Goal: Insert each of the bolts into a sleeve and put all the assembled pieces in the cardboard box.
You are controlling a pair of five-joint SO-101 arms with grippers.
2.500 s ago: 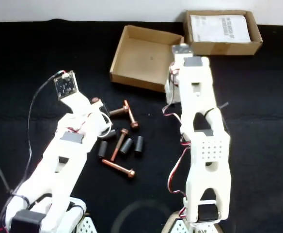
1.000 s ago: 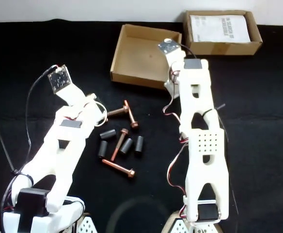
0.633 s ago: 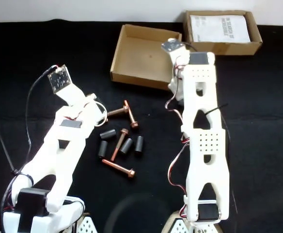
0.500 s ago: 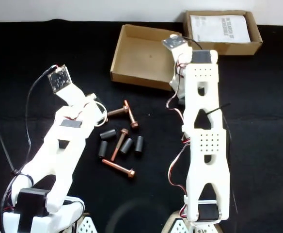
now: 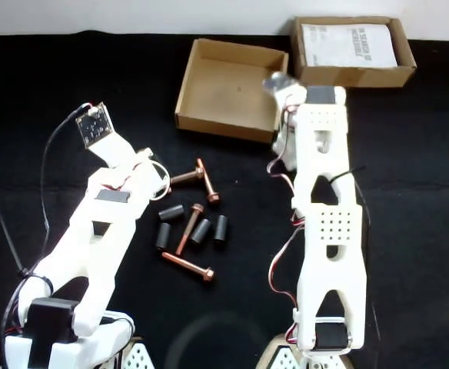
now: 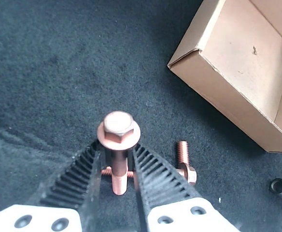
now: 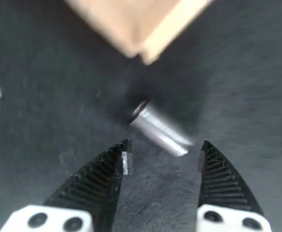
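My left gripper (image 6: 117,147) is shut on a copper bolt (image 6: 119,131), held off the mat with its hex head up toward the camera. In the high view this gripper (image 5: 152,164) sits left of the parts pile. My right gripper (image 7: 162,150) stands open just above the mat, with a dark sleeve (image 7: 158,128) lying ahead of its fingertips, close to a corner of the cardboard box (image 7: 146,29). The open cardboard box (image 5: 232,92) has nothing in it. Several loose bolts (image 5: 187,229) and sleeves (image 5: 221,228) lie between the arms.
A second cardboard box (image 5: 351,73) holding a printed sheet stands at the back right. The right arm (image 5: 320,154) stretches along the right of the pile. One loose bolt (image 6: 184,164) lies just beyond the left gripper. Black mat covers the table.
The left arm shifted slightly with its bolt, then kept still. The right arm's wrist swung rightward along the box's near corner.
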